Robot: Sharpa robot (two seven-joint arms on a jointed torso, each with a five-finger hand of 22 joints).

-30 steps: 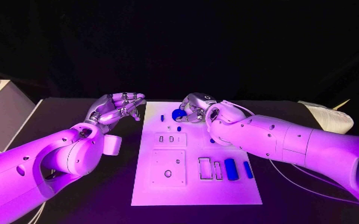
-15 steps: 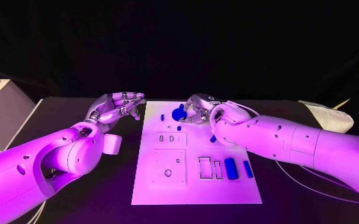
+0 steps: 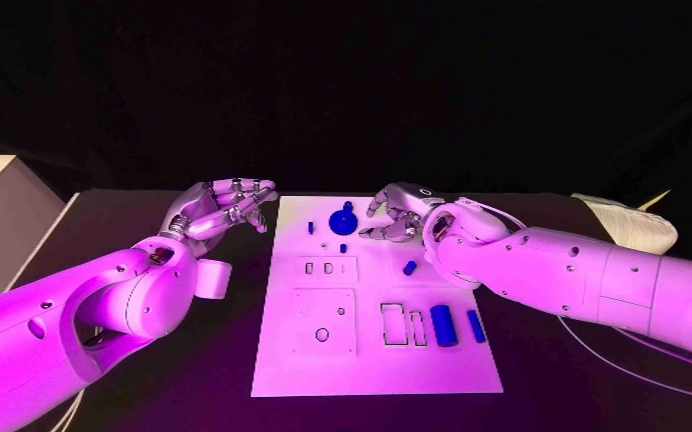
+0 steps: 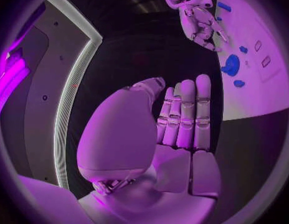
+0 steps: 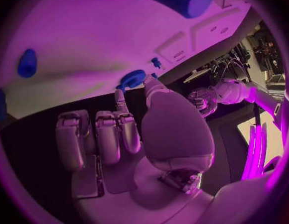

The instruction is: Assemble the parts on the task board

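Round blue plastic disc part [image 3: 343,221] is sitting on the white task board [image 3: 378,367], just beside our empty, loosely curled right hand [image 3: 398,211]; we are drawing the hand away from it.

The white task board [image 3: 378,372] lies flat at the frame's centre. A round blue part [image 3: 343,221] sits near its upper edge, small blue pieces [image 3: 342,247] below it, and two upright blue bars [image 3: 443,325] at lower right beside rectangular slots [image 3: 394,323].
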